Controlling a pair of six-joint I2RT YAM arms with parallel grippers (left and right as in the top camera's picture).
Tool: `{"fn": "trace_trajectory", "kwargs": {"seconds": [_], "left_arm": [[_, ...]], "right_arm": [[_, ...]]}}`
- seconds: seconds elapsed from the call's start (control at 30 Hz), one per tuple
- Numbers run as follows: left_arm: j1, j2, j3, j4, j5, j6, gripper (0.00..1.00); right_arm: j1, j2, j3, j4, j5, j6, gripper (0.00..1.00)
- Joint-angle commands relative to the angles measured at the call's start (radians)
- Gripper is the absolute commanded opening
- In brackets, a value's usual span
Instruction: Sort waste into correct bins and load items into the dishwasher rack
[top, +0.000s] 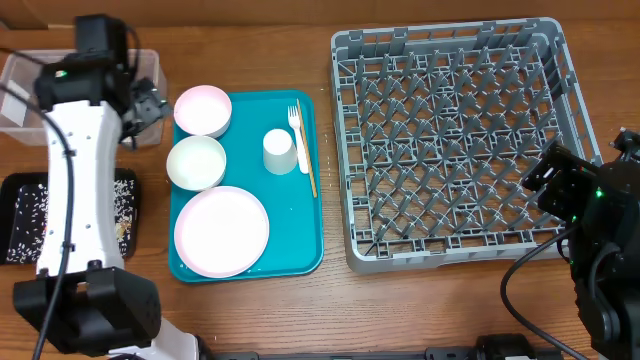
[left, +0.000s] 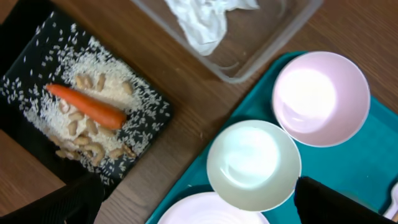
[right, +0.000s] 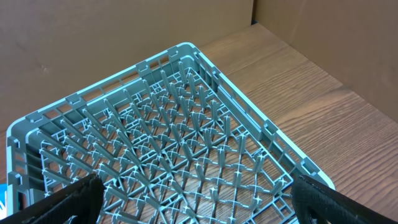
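Note:
My left gripper (top: 148, 105) (left: 199, 210) is open and empty, high above the gap between the black tray and the teal tray (top: 300, 255). The black tray (left: 25, 68) holds an orange carrot (left: 87, 106), white rice (left: 106, 84) and beige scraps (left: 84, 146). The clear tub (left: 267, 43) holds a crumpled white napkin (left: 199, 22). On the teal tray lie a pink bowl (top: 203, 110), a white bowl (top: 196, 162), a large plate (top: 221, 230), a cup (top: 279, 152), a fork (top: 296, 130) and a wooden stick (top: 310, 170). My right gripper (top: 548, 182) (right: 199, 205) is open over the empty grey rack (top: 460, 140). No red wrapper shows.
The clear tub (top: 15, 85) stands at the back left and the black tray (top: 20, 215) in front of it. Cardboard walls (right: 124, 37) stand behind the rack in the right wrist view. Bare wood lies between the teal tray and the rack.

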Motion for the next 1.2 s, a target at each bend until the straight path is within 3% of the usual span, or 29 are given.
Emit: {"fn": "trace_trajectory", "kwargs": {"seconds": [0.0,0.67,0.77,0.9,1.07,1.17], "left_arm": [[0.047,0.0,0.01,-0.003,0.065,-0.027,1.0],[0.073,0.0,0.01,-0.001,0.064,-0.027,1.0],[0.073,0.0,0.01,-0.001,0.064,-0.027,1.0],[0.073,0.0,0.01,-0.001,0.064,-0.027,1.0],[0.073,0.0,0.01,-0.001,0.064,-0.027,1.0],[0.073,0.0,0.01,-0.001,0.064,-0.027,1.0]], "right_arm": [[0.004,-0.008,0.027,0.004,0.014,0.007,1.0],[0.004,-0.006,0.027,0.123,-0.04,0.008,1.0],[0.004,-0.006,0.027,0.183,-0.267,0.073,1.0],[0.005,-0.006,0.027,0.135,-0.669,0.161,1.0],[0.005,0.006,0.027,0.205,-0.827,0.292,1.0],[0.011,0.039,0.027,0.317,-0.964,0.28,1.0]]}}
